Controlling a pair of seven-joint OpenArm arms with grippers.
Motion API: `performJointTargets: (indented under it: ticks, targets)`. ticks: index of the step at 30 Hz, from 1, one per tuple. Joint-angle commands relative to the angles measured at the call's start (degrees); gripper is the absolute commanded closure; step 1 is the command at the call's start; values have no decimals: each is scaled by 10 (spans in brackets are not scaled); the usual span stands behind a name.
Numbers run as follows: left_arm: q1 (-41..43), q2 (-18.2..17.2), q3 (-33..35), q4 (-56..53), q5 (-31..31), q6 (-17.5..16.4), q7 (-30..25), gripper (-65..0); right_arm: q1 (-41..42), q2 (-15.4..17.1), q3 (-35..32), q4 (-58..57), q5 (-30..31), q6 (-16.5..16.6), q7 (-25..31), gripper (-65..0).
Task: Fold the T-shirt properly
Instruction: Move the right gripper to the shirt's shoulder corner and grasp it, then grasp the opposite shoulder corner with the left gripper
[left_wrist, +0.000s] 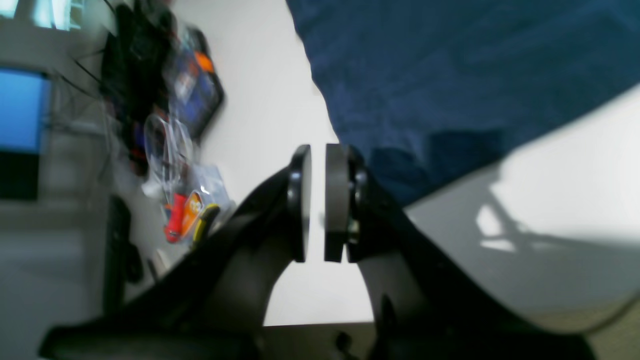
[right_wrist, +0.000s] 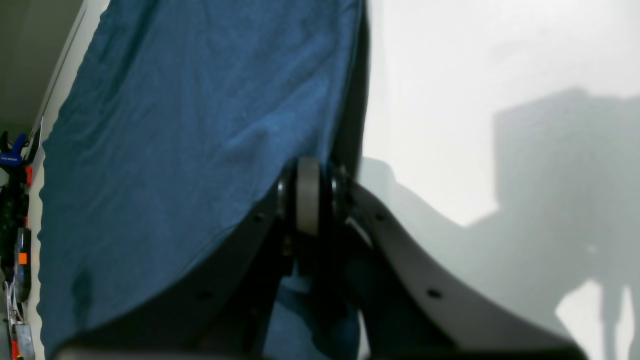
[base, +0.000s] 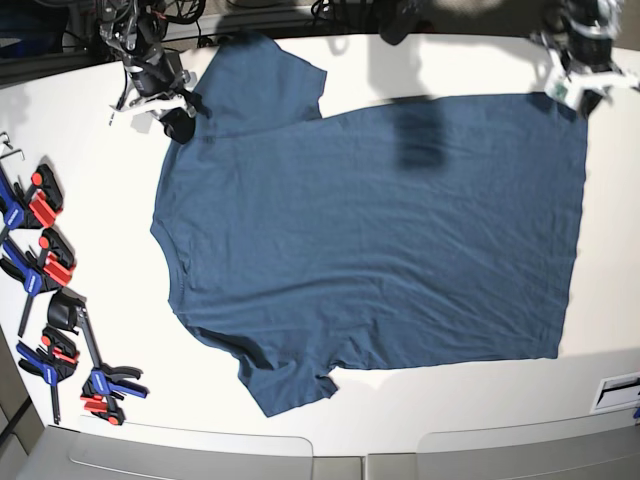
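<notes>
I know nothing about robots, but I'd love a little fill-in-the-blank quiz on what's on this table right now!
1. The T-shirt spread flat on the white table is dark ____ in colour.
2. In its own wrist view, the right gripper has its jaws ____ at the shirt's edge.
3. The left gripper shows a narrow gap with ____ between its pads.
4. Red, blue and black ____ lie beside the shirt's collar end.

Missing words: blue; closed; nothing; clamps

White surface (base: 110, 200) fills base view. Blue-and-red spring clamps (base: 40, 250) clustered along left edge, more at lower left (base: 105, 388). White label (base: 617, 392) at lower right edge. Blurred tool clutter (left_wrist: 185, 210) left in left wrist view.
</notes>
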Motion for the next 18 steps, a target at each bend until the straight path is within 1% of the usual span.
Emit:
performJointTargets:
  ticks: [1, 4, 6, 8, 10, 13, 15, 18]
  targets:
    - [-14, -7, -24, -12, -20, -7, -7, -42, -3, 3, 0, 3, -15, -6, -13, 0]
    - [-66, -7, -97, -86, -141, -75, -10, -42, -3, 4, 0, 3, -15, -6, -13, 0]
    - [-101, -7, -153, -140, -239, -137, -9, -56, -3, 3, 0, 3, -15, -7, -13, 0]
    - [-132, -7, -211, -198, -354, -210, 3, -89, -3, 3, 0, 3, -15, -6, -13, 0]
    - [-162, -7, -262, -256, -475, -281, 43, -135, -3, 3, 0, 3, -15, -6, -13, 0]
    - [-199, -7, -318, -347, -640, -361, 126, -193, -3, 3, 0, 3, -15, -6, -13, 0]
    - [-214, -7, -336, -408, -719, -399, 173, -213, -3, 3, 0, 3, -15, -6, -13, 0]
    - [-220, -4, -336, -487, -795, -445, 220, -255, -3, 3, 0, 3, -15, -7, -13, 0]
